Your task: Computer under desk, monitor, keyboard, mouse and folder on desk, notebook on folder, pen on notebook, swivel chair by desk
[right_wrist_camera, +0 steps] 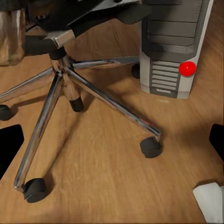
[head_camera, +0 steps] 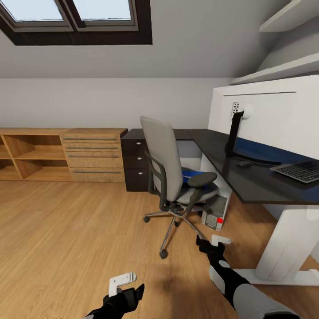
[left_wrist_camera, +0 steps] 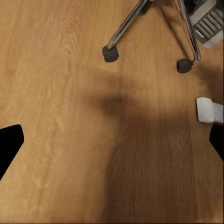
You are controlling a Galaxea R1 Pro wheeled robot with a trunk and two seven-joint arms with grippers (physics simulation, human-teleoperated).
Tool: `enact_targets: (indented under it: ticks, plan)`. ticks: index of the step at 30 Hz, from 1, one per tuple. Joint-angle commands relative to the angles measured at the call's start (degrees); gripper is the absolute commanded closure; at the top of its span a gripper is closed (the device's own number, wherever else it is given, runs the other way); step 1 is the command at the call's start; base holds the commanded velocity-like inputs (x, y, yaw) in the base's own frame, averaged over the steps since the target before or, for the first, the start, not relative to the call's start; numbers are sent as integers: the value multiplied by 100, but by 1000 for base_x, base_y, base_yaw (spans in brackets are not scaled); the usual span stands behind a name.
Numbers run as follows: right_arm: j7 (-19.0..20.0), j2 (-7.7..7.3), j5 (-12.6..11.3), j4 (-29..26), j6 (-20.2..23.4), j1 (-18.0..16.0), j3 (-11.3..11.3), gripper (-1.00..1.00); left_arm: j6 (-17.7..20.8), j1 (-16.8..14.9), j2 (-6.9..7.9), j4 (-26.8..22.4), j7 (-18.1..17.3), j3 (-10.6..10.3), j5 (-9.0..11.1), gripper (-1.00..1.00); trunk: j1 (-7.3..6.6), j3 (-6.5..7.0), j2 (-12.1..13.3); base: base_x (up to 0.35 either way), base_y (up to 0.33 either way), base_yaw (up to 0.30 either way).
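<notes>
The swivel chair (head_camera: 170,170) stands on the light wood floor (head_camera: 66,230) just left of the tabletop (head_camera: 248,177), its grey backrest turned toward the room and its seat facing the desk. A strip of bright blue, the folder (head_camera: 191,173), lies on the seat behind the near armrest. Under the tabletop, just right of the chair's chrome base, the computer (head_camera: 215,214) stands on the floor, a red button on its front. On the glossy black tabletop the monitor (head_camera: 270,119) shows its white back, with the mouse (head_camera: 244,163) near its round base and the keyboard (head_camera: 300,170) to the right.

Both arms hang low near the floor. The left tool (head_camera: 128,285) is spread wide and empty over bare boards. The right tool (head_camera: 212,243) is also wide and empty, near the chair's castors and the computer.

A wooden dresser (head_camera: 94,155) and open shelving (head_camera: 29,155) line the far wall.
</notes>
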Motion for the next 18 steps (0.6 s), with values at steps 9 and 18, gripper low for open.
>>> enact_targets:
  ticks: [9,18]
  plan:
    - [-143,-175,-55,-10,560,-402,16,-100,46,-52,-56,-9,37,-3,65,-100,23,-206,-15,0,0,0]
    - [-192,-179,-61,54,667,-438,14,-100,31,-55,92,-9,26,255,78,-100,23,-206,-15,0,0,0]
